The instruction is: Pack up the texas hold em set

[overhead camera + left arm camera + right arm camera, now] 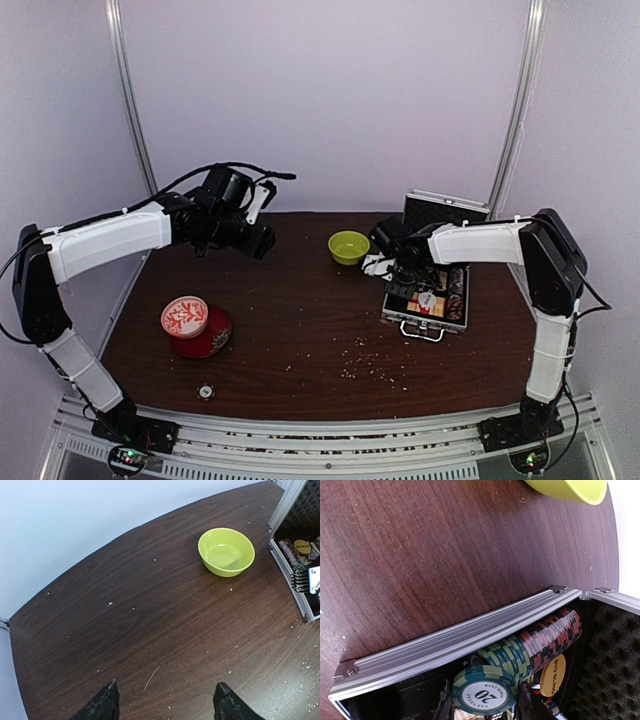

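Note:
The silver case (425,327) lies open at the right of the table, lid up. In the right wrist view its ribbed rim (455,642) crosses the frame, with a row of green and red chips (540,642) and a yellow "BIG BLIND" button (553,675) inside. My right gripper (485,697) is over the case, shut on a green "20" chip (484,690) at the end of that row; it also shows in the top view (405,275). My left gripper (166,686) is open and empty above the bare far-left table (262,240). A small round chip (205,392) lies near the front left edge.
A lime-green bowl (348,246) stands left of the case, seen also in the left wrist view (226,551) and the right wrist view (570,489). A red-and-white round tin (185,316) sits on its red lid (212,338) at front left. Crumbs dot the table.

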